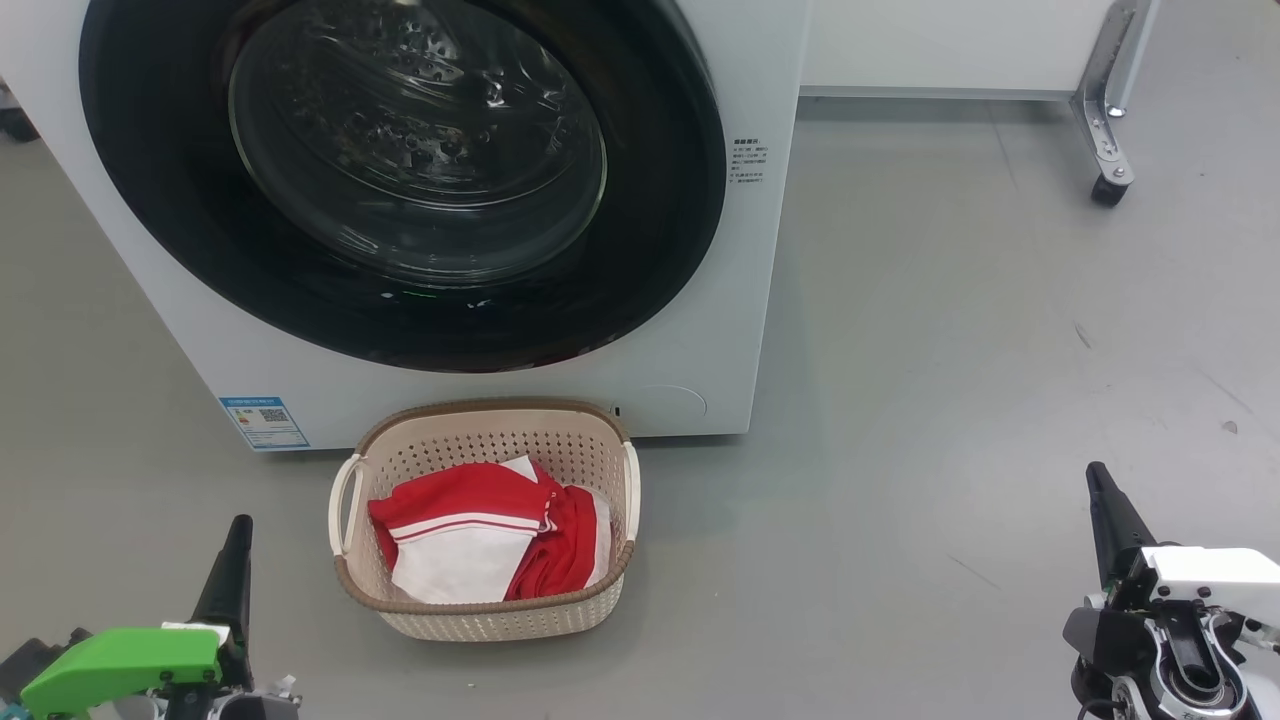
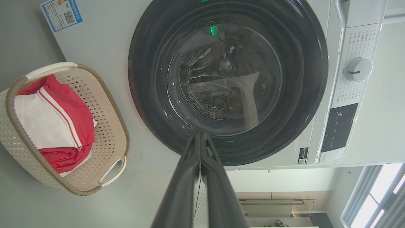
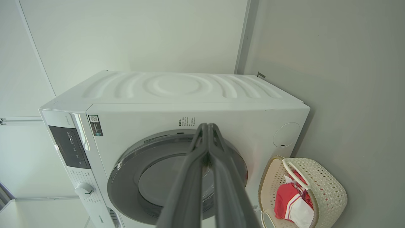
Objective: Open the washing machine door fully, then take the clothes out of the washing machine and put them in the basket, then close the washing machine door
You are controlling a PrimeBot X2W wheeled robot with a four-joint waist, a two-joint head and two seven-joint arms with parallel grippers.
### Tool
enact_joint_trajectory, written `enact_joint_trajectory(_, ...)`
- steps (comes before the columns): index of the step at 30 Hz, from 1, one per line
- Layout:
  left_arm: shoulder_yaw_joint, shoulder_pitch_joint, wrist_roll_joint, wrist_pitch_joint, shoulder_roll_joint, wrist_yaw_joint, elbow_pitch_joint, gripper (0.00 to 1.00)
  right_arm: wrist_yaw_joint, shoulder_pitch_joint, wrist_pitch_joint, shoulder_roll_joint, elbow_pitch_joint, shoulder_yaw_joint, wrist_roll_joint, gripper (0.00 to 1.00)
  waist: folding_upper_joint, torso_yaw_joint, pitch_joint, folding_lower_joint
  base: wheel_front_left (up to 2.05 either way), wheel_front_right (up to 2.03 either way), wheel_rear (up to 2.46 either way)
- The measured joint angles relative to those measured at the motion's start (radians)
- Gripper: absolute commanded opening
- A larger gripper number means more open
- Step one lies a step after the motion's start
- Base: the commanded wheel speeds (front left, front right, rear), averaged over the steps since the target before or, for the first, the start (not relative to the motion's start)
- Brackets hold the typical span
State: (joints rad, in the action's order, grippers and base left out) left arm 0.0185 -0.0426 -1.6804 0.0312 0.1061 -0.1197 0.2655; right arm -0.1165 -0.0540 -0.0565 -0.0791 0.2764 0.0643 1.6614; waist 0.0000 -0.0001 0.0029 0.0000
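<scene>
With the door (image 1: 400, 170) shut and the clothes (image 1: 480, 540) in the basket (image 1: 480, 406) before the machine (image 1: 742, 300), the left gripper (image 1: 238, 530) and right gripper (image 1: 1097, 475) hung closed and empty, so the task looked done and no further move seemed needed

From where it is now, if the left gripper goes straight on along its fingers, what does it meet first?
The left gripper would most likely meet the closed washing machine door first, at its black rim or glass. How far away it is remains unclear. The basket lies off to one side.
</scene>
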Motion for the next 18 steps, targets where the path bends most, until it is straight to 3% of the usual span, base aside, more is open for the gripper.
enact_joint_trajectory(18, -0.002, -0.002, 0.000, 0.003, -0.002, 0.000, 0.005, 0.00, -0.005, 0.000, 0.000, 0.000, 0.003, 0.002, 0.000, 0.00, 0.0000, 0.000, 0.000, 0.0000, 0.00, 0.00, 0.00)
